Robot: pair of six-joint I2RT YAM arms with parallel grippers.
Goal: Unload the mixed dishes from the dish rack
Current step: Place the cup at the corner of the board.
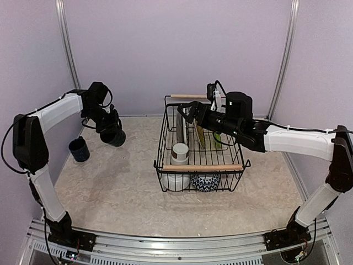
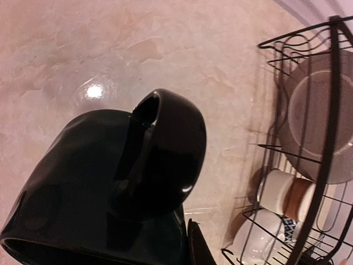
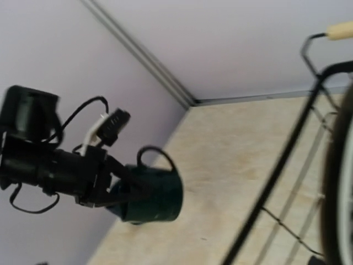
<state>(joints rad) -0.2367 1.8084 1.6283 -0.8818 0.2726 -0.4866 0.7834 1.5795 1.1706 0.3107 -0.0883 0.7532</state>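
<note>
Wire dish rack (image 1: 161, 148) (wooden handle (image 1: 202, 167) across) cages white-brown cup (image 1: 180, 153).

No text, label, brand, number or sign can be read on anything in view.

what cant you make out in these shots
- Left wrist: dark green mug hides the fingertips of the left claw.
- Right wrist: dark-rimmed dish blurred, cut off by the right edge.
- Top: patterned bowl partly behind the dish rack wires.

On the table (image 1: 121, 187) the dish rack (image 1: 202, 167), a cup (image 1: 180, 153) inside it, sits well right of a standing mug (image 1: 79, 149).
</note>
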